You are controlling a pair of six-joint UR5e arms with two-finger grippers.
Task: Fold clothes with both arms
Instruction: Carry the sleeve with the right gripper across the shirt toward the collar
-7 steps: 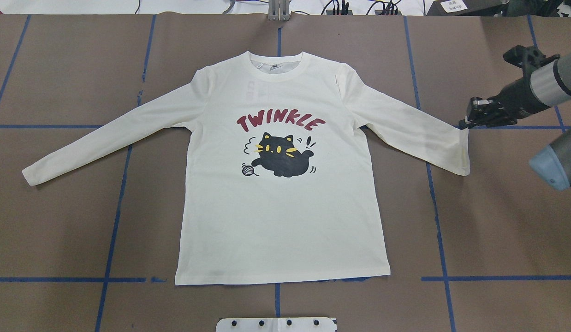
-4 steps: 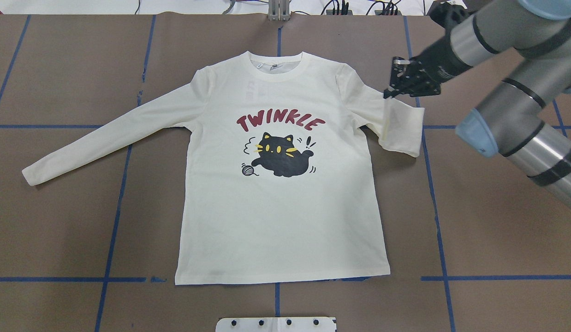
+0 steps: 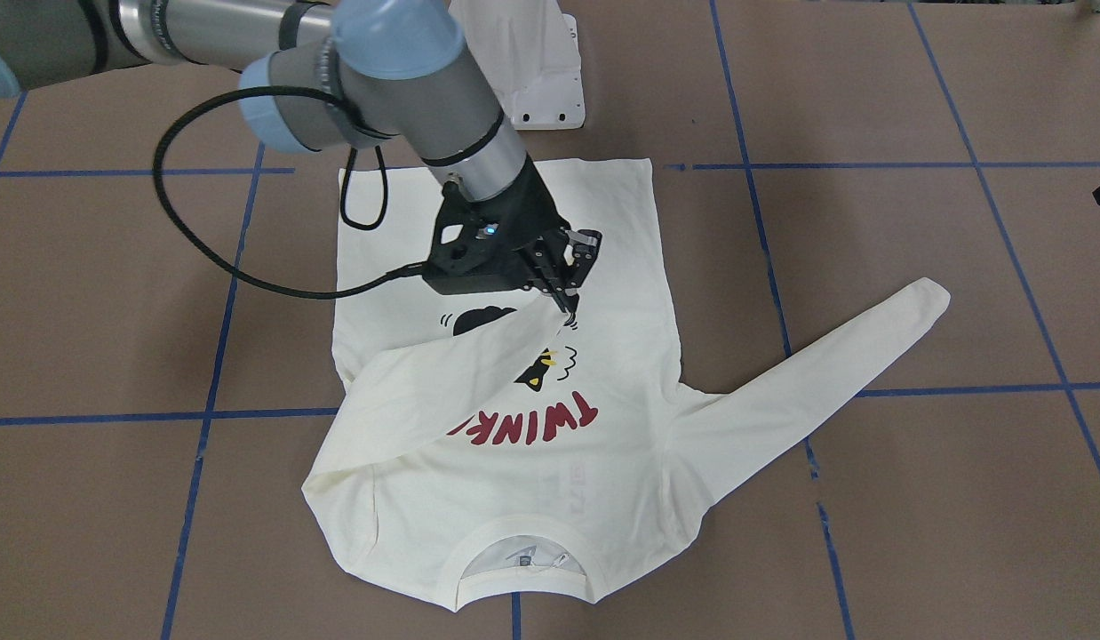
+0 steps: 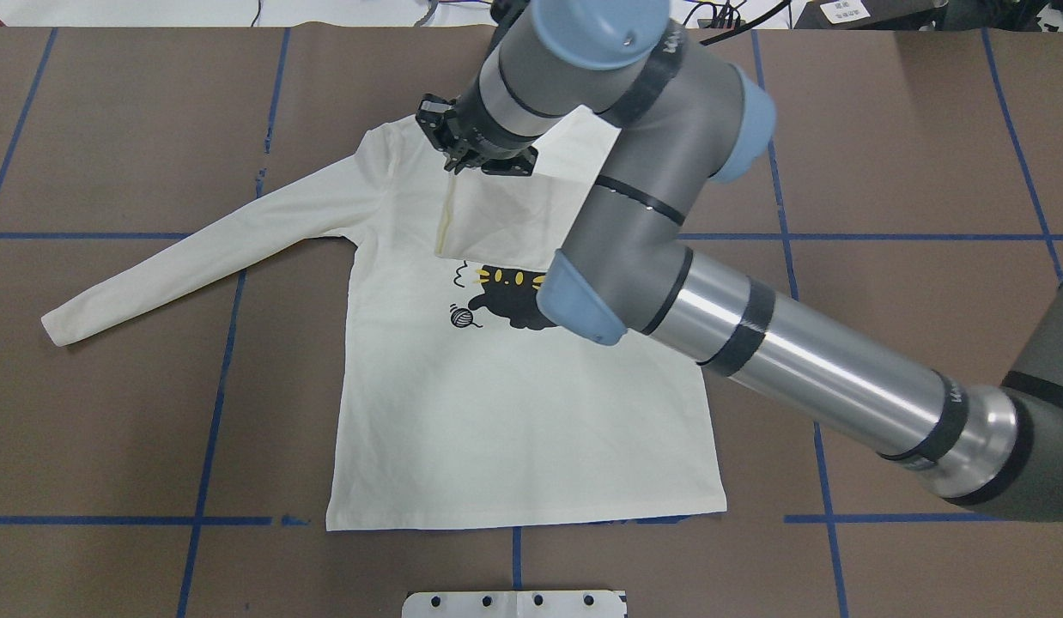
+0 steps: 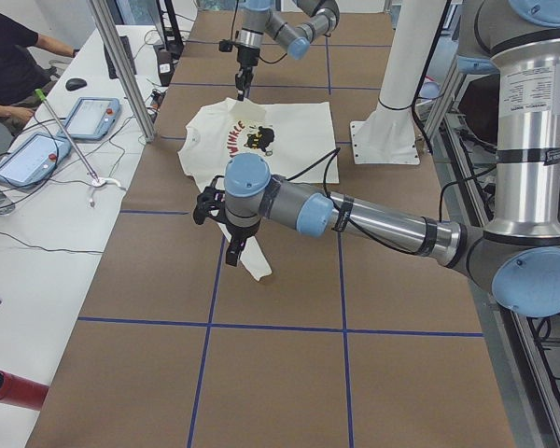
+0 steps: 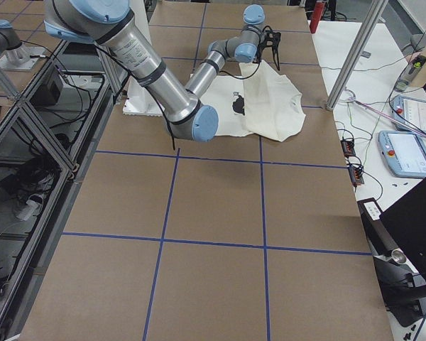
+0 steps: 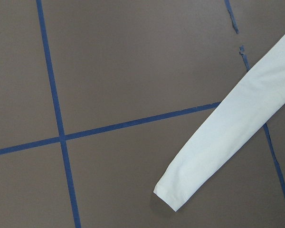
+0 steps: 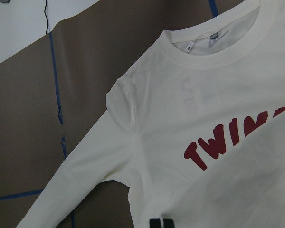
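Observation:
The cream long-sleeved T-shirt [image 4: 514,412] lies print side up on the brown table. My right gripper [image 4: 452,165] is shut on the cuff of the shirt's right sleeve [image 3: 443,382] and holds it lifted over the chest, near the collar. The hanging sleeve hides most of the red lettering [image 3: 550,420] and part of the black cat [image 4: 506,300]. The left sleeve [image 4: 197,257] lies straight on the table, its cuff [image 7: 173,194] showing in the left wrist view. My left gripper [image 5: 235,252] hovers just above that cuff; it is open.
The white pedestal base [image 4: 514,603] sits at the near table edge. Blue tape lines [image 4: 214,412] grid the brown surface. The right forearm [image 4: 798,360] spans the table's right half. A side table with tablets [image 5: 37,159] and a person's arm [image 5: 9,56] lie beyond the far edge.
The right gripper has carried the right cuff from the table's right side leftward across the shirt, to above the chest. The sleeve now drapes over the lettering.

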